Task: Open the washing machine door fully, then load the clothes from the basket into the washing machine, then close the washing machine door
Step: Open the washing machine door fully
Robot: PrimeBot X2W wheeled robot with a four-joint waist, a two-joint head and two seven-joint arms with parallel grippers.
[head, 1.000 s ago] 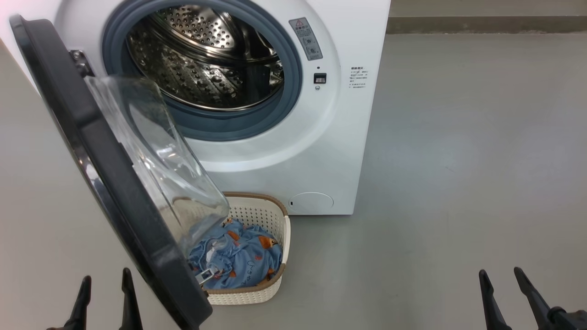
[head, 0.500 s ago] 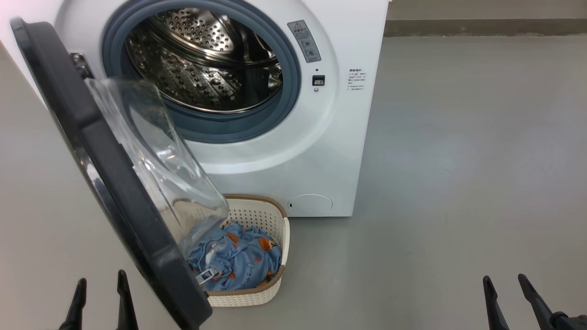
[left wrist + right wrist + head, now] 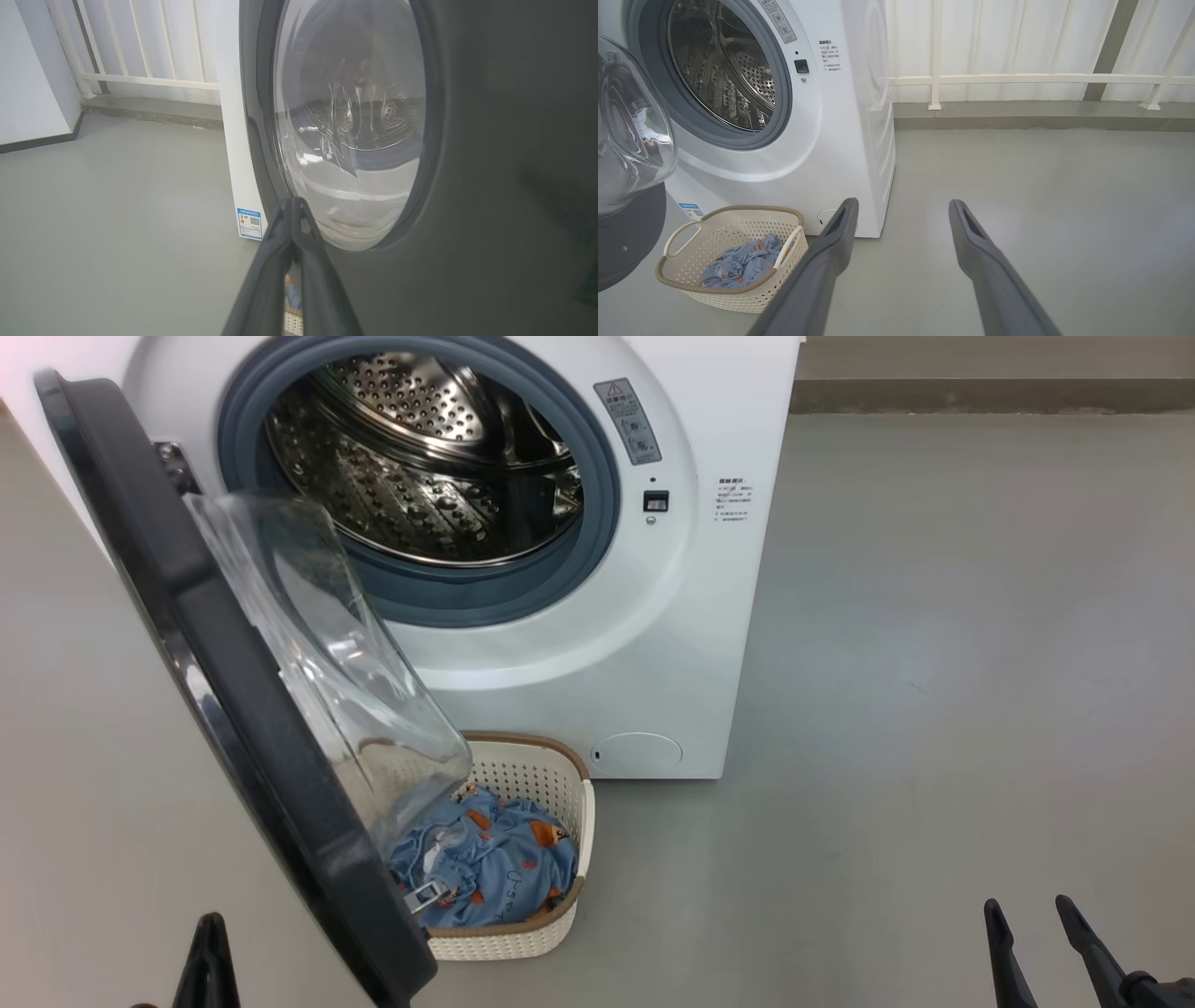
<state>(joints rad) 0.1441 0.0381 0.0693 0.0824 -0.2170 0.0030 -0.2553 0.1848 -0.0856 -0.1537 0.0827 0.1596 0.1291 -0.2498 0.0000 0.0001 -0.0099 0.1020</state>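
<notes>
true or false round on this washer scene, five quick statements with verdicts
1. The washing machine door is open. True.
2. The clothes lie inside the drum. False: they lie in the basket; the drum looks empty.
3. The left gripper is shut. True.
4. The right gripper is clamped on a basket handle. False: it is open and holds nothing.
5. The basket stands on top of the washing machine. False: it stands on the floor, in front of the machine.
</notes>
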